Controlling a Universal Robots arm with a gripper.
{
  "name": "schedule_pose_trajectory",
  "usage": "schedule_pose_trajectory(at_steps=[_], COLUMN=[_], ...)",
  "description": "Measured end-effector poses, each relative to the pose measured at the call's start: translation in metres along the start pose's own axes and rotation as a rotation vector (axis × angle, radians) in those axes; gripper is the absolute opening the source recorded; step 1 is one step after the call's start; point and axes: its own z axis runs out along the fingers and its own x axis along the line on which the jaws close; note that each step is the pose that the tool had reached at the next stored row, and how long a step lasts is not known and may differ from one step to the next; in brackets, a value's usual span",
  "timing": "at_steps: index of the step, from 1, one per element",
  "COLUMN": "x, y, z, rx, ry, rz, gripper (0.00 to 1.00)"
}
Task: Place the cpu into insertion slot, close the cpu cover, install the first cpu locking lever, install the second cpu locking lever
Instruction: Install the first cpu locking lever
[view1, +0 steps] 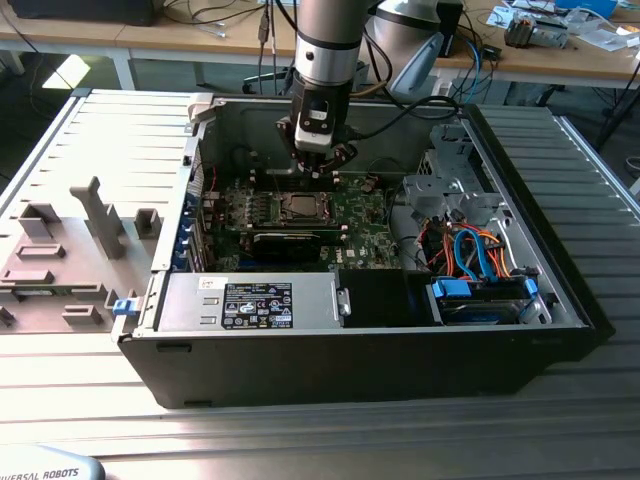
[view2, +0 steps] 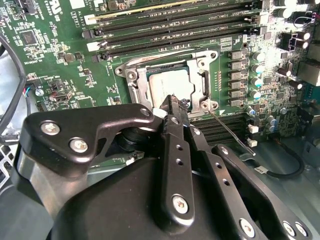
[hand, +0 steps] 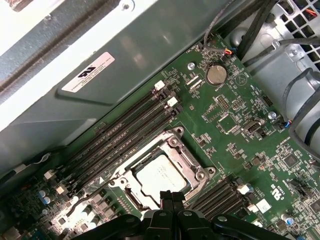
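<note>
Working at the socket edge: black metal two-finger gripper (view2: 173, 102), jaws pinched together, holding nothing. Small silvery-grey square cpu (hand: 159, 176) sits just beyond the jaw tips in the dark square insertion slot (view2: 145, 80), under the thin silvery windowed cpu cover (view2: 165, 60). Thin steel locking lever (view2: 232, 132) stands free beside the jaws; likely needs steady, low pressure.

The arm (view1: 328, 40) hangs vertically, its tool (view2: 174, 102) pointing straight down with both fingers (view2: 175, 145) pressed together.
</note>
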Motion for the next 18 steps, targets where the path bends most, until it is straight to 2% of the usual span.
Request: schedule_pose_trajectory(at_steps=[10, 18], x=[-0.0001, -0.0001], y=[-0.0001, -0.0001], z=[-0.0001, -0.0001], rx=[-0.0006, 0.0002], ry=[0.0005, -0.0008], rz=[-0.004, -0.030], gripper=[0.11, 0.11])
